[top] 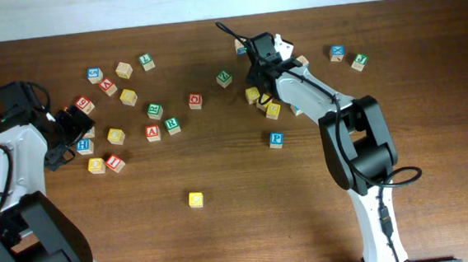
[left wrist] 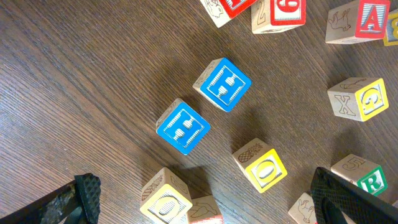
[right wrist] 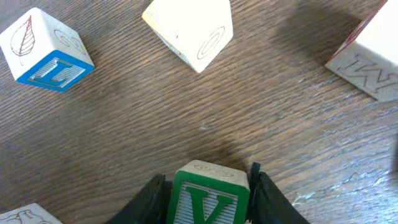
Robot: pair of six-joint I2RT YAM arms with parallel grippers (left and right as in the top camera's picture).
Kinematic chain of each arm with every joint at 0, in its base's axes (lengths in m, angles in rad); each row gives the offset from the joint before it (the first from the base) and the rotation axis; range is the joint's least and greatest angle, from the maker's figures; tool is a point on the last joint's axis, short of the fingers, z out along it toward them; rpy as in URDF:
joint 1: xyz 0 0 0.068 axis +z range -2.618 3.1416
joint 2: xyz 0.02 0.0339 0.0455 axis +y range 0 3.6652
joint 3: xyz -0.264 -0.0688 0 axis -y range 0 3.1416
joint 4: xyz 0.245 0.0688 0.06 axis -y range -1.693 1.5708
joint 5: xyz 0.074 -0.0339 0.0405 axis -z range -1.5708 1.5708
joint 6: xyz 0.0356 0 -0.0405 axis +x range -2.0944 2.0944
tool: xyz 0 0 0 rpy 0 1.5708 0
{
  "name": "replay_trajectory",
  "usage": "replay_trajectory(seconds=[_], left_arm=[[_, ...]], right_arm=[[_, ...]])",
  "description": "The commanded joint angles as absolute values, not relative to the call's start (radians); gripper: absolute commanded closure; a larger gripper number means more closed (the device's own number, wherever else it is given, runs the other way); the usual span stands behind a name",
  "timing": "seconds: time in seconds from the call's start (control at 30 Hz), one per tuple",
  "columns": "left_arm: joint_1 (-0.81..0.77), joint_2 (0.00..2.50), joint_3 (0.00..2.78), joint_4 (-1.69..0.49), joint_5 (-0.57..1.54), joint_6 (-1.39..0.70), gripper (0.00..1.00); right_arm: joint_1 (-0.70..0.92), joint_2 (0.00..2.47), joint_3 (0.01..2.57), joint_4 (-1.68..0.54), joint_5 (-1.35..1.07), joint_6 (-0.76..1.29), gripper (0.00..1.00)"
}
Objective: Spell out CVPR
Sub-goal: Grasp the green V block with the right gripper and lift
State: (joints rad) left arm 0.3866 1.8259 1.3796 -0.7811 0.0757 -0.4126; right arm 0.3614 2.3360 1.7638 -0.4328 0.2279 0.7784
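Reaching toward twelve o'clock, the right gripper (right wrist: 210,186) straddles the green V block (right wrist: 208,204) (letter upright); the left gripper (left wrist: 208,196), at nine o'clock, hovers with fingers spread.

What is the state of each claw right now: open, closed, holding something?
Left claw: open, holding nothing.
Right claw: part open around the green V block.

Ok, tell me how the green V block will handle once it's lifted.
The green V block looks wooden, so probably stiff and light. Its flat sides, once held in the right gripper, suggest little slipping. Being a cube, it shouldn't roll.
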Motion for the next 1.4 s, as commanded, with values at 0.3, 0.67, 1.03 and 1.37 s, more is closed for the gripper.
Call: replay_trajectory(seconds=[0.3, 0.67, 1.03, 1.37], left_arm=[[0.387, 1.834, 1.373, -0.779, 0.083, -0.426, 0.01], [0.387, 1.834, 1.373, -0.779, 0.083, -0.426, 0.01], [0.387, 1.834, 1.373, -0.779, 0.083, -0.426, 0.01], [0.387, 1.834, 1.373, -0.779, 0.083, -0.426, 0.01]], right_arm=[[0.358, 2.012, 1.78, -0.573, 0.191, 0.577, 0.69], [0.359, 2.21, 1.777, -0.566, 0.191, 0.644, 0.32], [0.36, 2.353, 1.777, -0.45, 0.191, 0.645, 0.44], [0.36, 2.368, 1.783, -0.444, 0.195, 0.643, 0.72]])
